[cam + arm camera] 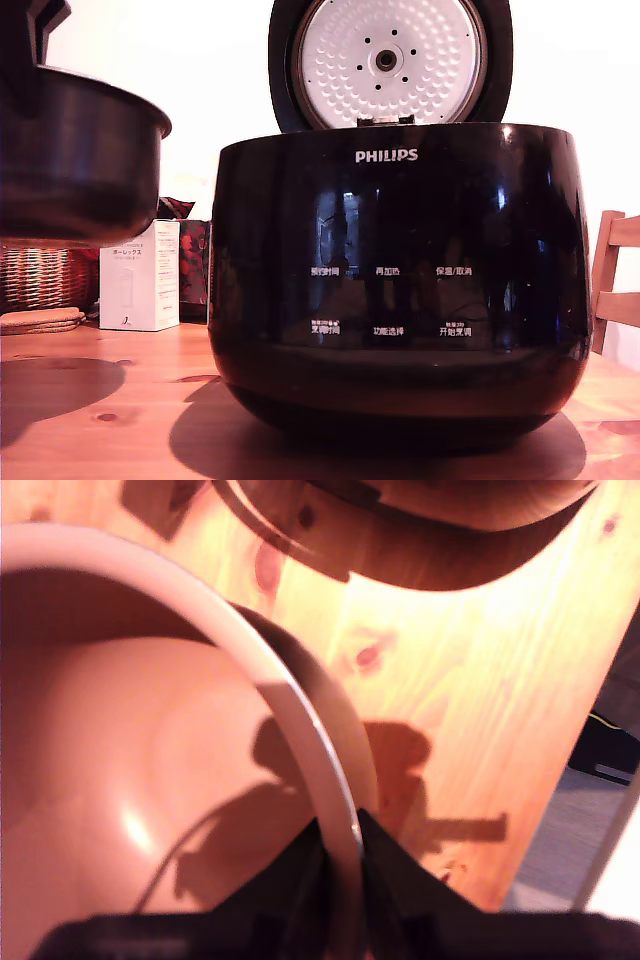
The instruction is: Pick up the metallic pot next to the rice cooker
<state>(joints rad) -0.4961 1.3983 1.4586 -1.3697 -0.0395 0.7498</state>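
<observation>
Above a knotty wooden table (150,400), the gripper (340,865) clamps the metallic pot's (75,165) rim, holding it airborne beside the rice cooker (400,280).

A home setting, most likely a kitchen or dining area. A knotty pine table (120,400) holds a large glossy black rice cooker (400,290) with its lid open, and behind it, at the exterior view's left, sit a woven wicker basket (40,278), a round cork trivet (40,320) and a white carton (140,275) with printed text. A wooden chair back (615,280) shows at the exterior view's right edge, against a plain pale wall (200,80).
</observation>
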